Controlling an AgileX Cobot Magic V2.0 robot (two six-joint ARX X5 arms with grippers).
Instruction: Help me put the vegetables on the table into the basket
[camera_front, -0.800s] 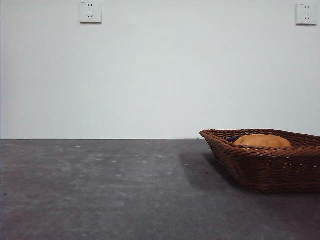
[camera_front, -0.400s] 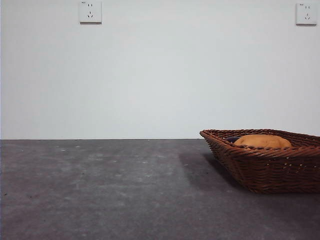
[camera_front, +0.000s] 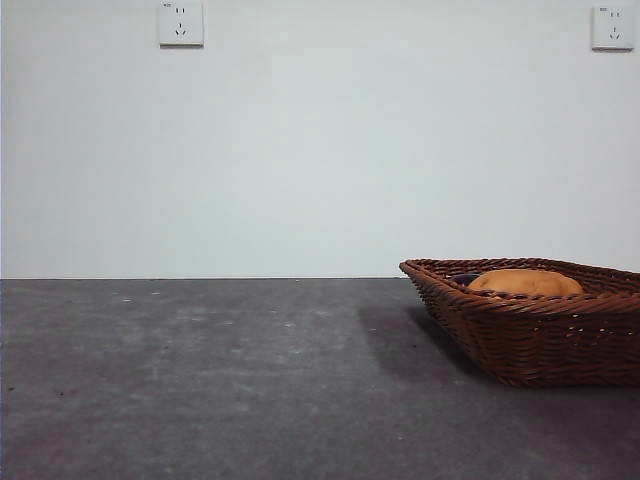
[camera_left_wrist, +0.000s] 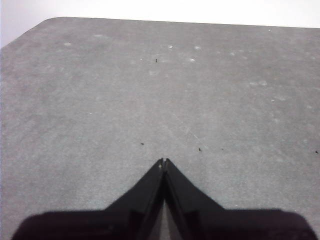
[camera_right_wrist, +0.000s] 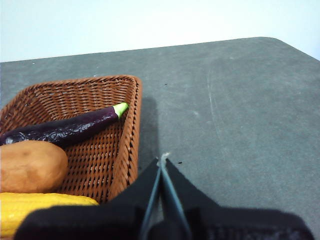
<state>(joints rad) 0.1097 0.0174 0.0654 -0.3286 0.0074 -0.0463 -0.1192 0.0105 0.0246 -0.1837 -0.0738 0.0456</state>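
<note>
The reddish-brown wicker basket (camera_front: 540, 325) stands on the dark grey table (camera_front: 220, 380) at the right of the front view. Inside it lie an orange-brown potato (camera_right_wrist: 30, 165), a yellow corn cob (camera_right_wrist: 35, 206) and a purple eggplant (camera_right_wrist: 65, 129) with a green stem; the potato's top (camera_front: 525, 282) shows above the rim. My right gripper (camera_right_wrist: 163, 161) is shut and empty, hovering over the table just beside the basket's rim (camera_right_wrist: 131, 135). Over bare table, my left gripper (camera_left_wrist: 163, 162) is shut with nothing in it.
Two wall sockets (camera_front: 181, 23) (camera_front: 612, 27) sit high on the white wall behind the table. The table's rounded far corners show in both wrist views (camera_left_wrist: 45, 22) (camera_right_wrist: 280, 41).
</note>
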